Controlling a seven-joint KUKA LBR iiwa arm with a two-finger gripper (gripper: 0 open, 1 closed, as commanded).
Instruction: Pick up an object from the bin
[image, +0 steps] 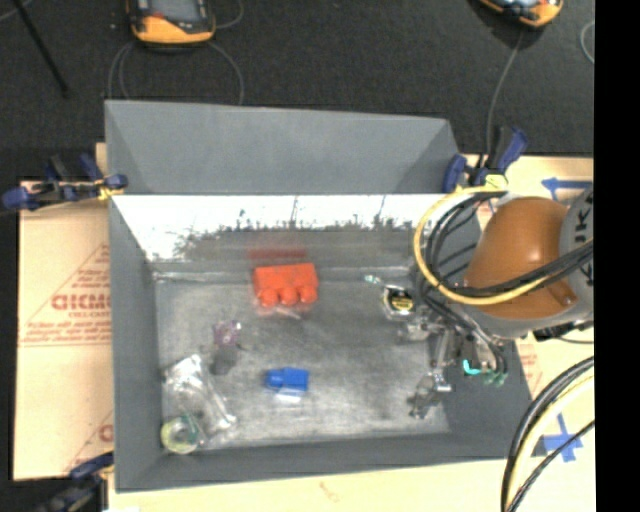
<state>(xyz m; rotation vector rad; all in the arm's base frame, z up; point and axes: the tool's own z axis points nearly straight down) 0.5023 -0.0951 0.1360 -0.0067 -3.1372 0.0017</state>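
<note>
I see gripper (428, 398) low over bin floor (360, 372), well right of blue block (287, 380); claw state, cannot tell.

grey metal bin (350, 385) | back centre: orange-red studded block (285, 284) | mid floor: small blue piece (287, 381) | left: small clear purplish item (227, 340) | front-left corner: crumpled clear plastic (195, 395), touching a yellowish ring (180, 435) | all lie on the floor
</note>
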